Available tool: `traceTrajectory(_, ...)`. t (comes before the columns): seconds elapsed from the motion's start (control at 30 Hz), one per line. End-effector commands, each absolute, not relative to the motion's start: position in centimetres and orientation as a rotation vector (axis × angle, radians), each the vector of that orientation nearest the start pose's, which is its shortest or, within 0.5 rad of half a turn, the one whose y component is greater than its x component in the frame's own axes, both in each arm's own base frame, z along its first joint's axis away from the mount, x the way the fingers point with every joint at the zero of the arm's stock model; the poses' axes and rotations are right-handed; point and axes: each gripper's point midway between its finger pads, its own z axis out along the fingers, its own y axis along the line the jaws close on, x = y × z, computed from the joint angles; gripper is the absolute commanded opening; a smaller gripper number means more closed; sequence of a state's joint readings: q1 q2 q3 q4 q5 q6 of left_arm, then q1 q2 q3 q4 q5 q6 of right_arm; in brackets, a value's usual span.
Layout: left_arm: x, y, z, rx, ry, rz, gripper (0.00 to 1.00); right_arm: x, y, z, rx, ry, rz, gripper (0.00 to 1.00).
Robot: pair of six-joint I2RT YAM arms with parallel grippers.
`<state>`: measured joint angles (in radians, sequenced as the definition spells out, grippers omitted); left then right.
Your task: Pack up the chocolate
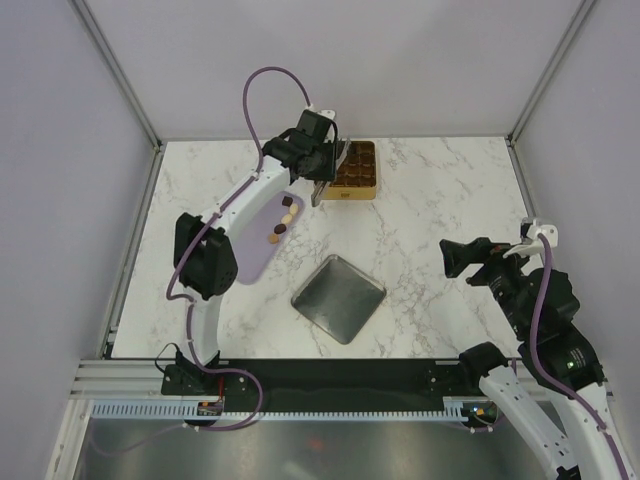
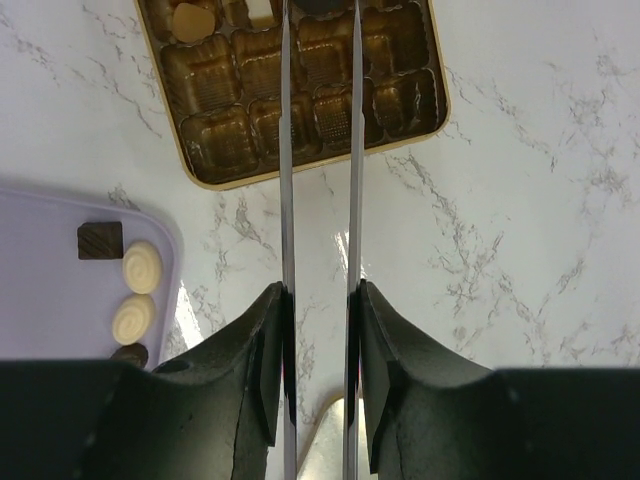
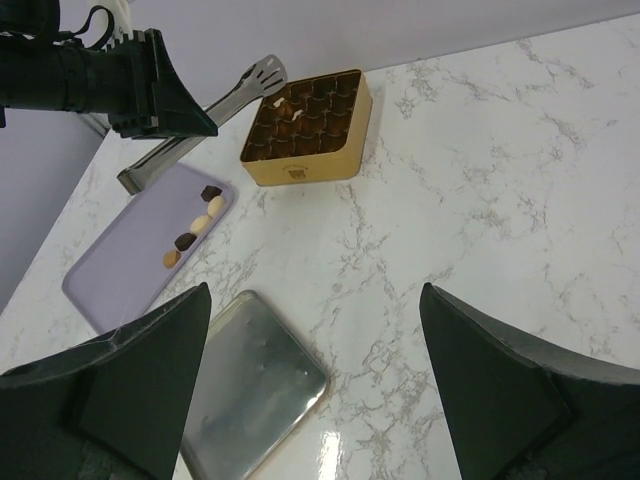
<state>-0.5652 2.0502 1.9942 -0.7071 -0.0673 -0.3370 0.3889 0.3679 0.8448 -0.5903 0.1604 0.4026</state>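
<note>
Left gripper [image 2: 320,295] pinches slim steel tongs [image 2: 356,150] over the square gold gridded tin [image 3: 300,168]; centre your tips on one empty cell; right gripper [image 3: 315,340] wide, empty.

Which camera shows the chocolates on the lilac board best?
Right wrist: all five chocolates lie in an uncovered row on the lilac board. Left wrist is closer and sharper but shows only four, the nearest half hidden behind the left gripper. Top external shows the row whole but tiny.
</note>
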Motion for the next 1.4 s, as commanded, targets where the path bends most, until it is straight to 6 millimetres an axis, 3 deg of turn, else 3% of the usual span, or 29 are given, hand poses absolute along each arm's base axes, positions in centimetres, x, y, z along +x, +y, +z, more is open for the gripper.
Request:
traceTrajectory(0.0, 48.1, -31.4, 22.0, 0.305, 2.218, -0.424, 0.39, 20.3, 6.6, 31.7, 0.134, 1.668, 0.437, 0.94)
traceTrajectory(0.3, 49.7, -32.9, 18.9, 0.338, 2.237, -0.428, 0.40, 20.7, 6.6, 31.4, 0.136, 1.678, 0.424, 0.94)
traceTrajectory(0.57, 50.4, -32.7, 15.8, 0.363, 2.278, -0.372, 0.44, 21.1, 6.8, 31.0, 0.135, 1.686, 0.426, 0.94)
traceTrajectory(0.77, 50.7, -32.6, 14.8, 0.369, 2.289, -0.346, 0.46, 21.2, 6.9, 30.7, 0.138, 1.687, 0.429, 0.94)
traceTrajectory(1.1, 50.7, -32.4, 16.1, 0.366, 2.266, -0.345, 0.50, 21.2, 6.9, 30.7, 0.139, 1.690, 0.429, 0.94)
traceTrajectory(1.2, 50.4, -32.3, 17.3, 0.361, 2.249, -0.355, 0.50, 21.1, 6.9, 30.9, 0.143, 1.683, 0.436, 0.94)
traceTrajectory(1.37, 49.1, -31.6, 21.6, 0.341, 2.192, -0.387, 0.50, 20.8, 7.0, 31.3, 0.142, 1.672, 0.454, 0.94)
